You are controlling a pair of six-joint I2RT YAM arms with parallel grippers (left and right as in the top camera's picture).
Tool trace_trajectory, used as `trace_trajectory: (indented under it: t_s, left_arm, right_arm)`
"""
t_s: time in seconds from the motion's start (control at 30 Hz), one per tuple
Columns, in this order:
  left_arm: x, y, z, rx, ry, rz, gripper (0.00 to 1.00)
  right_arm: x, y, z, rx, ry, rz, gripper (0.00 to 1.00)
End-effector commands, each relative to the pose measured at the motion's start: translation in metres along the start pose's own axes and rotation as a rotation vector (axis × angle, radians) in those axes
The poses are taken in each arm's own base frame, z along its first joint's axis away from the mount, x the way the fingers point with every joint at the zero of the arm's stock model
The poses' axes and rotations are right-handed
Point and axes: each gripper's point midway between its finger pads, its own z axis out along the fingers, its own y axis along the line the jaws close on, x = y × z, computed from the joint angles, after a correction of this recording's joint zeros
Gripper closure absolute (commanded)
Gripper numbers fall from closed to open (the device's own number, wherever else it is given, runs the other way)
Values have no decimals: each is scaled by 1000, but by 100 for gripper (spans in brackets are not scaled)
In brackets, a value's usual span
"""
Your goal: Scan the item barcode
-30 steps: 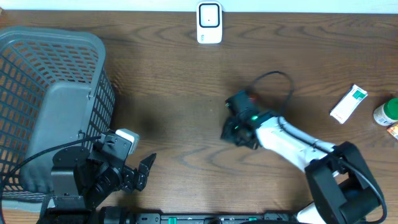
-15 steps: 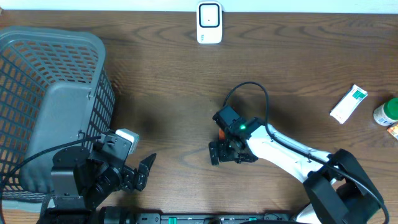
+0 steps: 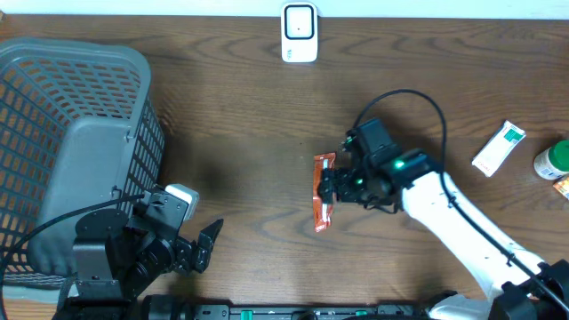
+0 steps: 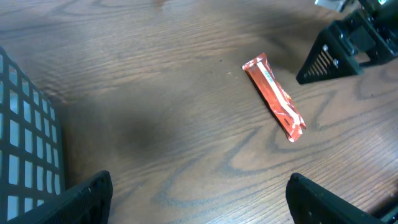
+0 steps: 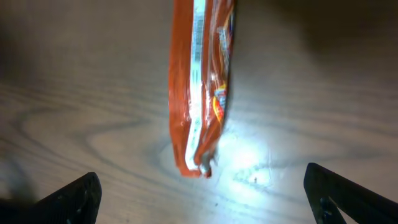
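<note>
From above, the orange packet [image 3: 323, 192] lies flat on the bare desk [image 3: 240, 133] near its middle, long axis running toward and away from the robot. The right fingers [image 3: 338, 184] hover spread just beside and partly over its right edge, gripping nothing. That fits a packet set down where both arms can reach it, rather than one being presented for scanning. The white device [image 3: 300, 33] at the far edge, probably the scanner, stands well apart from it, so the barcode step looks not yet done. The left fingers [image 3: 210, 240] wait open near the front edge beside the plastic basket [image 3: 80, 107]. A white box [image 3: 498, 148] and a green-capped white bottle [image 3: 552, 160] sit far to the right. In the left wrist view, the packet [image 4: 273, 96] lies at a slant, touching only the desk. The right fingers [image 4: 329, 56] are close to its far end, and the two left fingers [image 4: 84, 200] show wide apart in the bottom corners, so this arm has a clear line should it make the pickup. In the right wrist view, the packet [image 5: 200, 81] lies lit on the wood between the widely parted fingers [image 5: 71, 198]. Its pale seam strip faces up, and whether a barcode shows there I cannot tell.
</note>
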Motion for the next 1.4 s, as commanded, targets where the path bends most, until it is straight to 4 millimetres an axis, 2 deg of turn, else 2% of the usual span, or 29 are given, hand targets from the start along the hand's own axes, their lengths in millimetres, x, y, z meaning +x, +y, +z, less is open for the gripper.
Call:
trace_trajectory:
  t_s: [0.0,0.07,0.27,0.4,0.57,0.77,0.9,0.97,1.07,1.13,1.17,1.2,1.23,1.27,1.37]
  left_arm:
    - [0,-2,0,12,-3,17,13]
    - [0,-2,0,12,-3,17,13]
    - [0,-2,0,12,-3,17,13]
    - [0,-2,0,12,-3,17,13]
    - [0,-2,0,13,-3,17,13]
    - [0,-2,0,12,-2,17,13]
    - [0,-2,0,12,-3,17,13]
    - [0,-2,0,12,-3,17,13]
    - [0,-2,0,12,-3,17,13]
    - [0,-2,0,12,-3,17,13]
    - [0,-2,0,12,-3,17,13]
    - [0,-2,0,12,-3,17,13]
    - [0,-2,0,12,-3,17,13]
    - [0,-2,0,12,-3,17,13]
    - [0,-2,0,12,-3,17,13]
  right_arm:
    - [10,-6,10,-113,47,-23,1]
    - [12,-12,19,-140,38,-11,1]
    - [30,-10,43,-295,26,-31,1]
    - [40,-19,59,-305,2,-7,1]
    - [45,-28,68,-300,-30,-11,1]
    - [53,-36,82,-281,9,12,1]
    - [56,-43,102,-269,43,39,1]
    - [63,-49,112,-257,80,60,4]
    - [77,-58,124,-231,140,88,15]
    - [85,-63,130,-218,172,89,36]
    - [89,-65,132,-211,188,97,59]
    - [92,-67,134,-203,200,100,85]
    - [93,-68,134,-200,201,101,94]
    - [92,-68,134,-199,199,98,99]
    - [87,-67,135,-207,181,87,99]
